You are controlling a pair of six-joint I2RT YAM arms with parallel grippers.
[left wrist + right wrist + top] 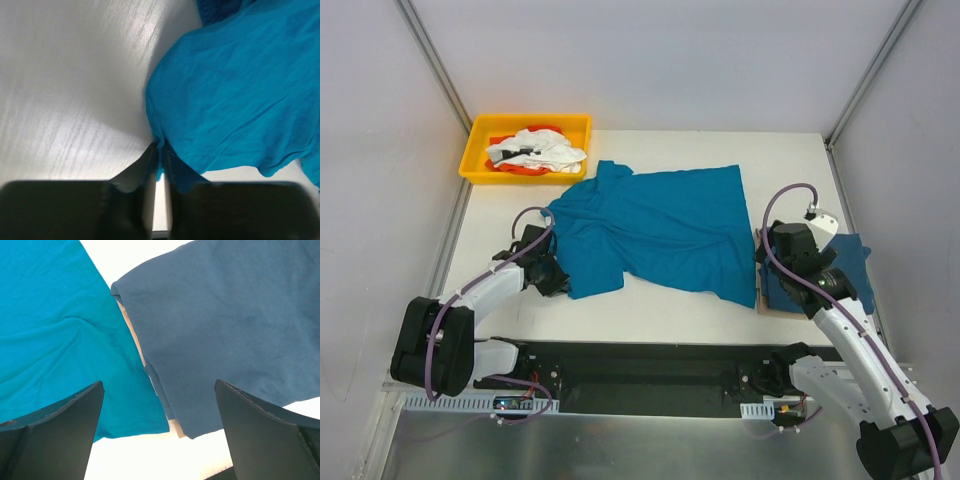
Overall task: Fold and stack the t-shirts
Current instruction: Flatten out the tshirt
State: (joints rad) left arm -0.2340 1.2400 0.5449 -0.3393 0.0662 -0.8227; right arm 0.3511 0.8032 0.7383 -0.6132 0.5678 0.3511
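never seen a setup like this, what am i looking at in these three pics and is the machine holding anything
These are two robot arms bolted at the near edge of a white table, each ending in a two-finger gripper. The wide picture looks down from above and behind them. The other two come from cameras on the wrists, so the dark shapes at the bottom are the fingers themselves. A teal t-shirt lies spread out in the middle. The left gripper is shut, pinching that shirt's edge. The right gripper is open and holds nothing; it hangs over a folded darker blue garment. A yellow bin at the far left holds white and orange cloth.
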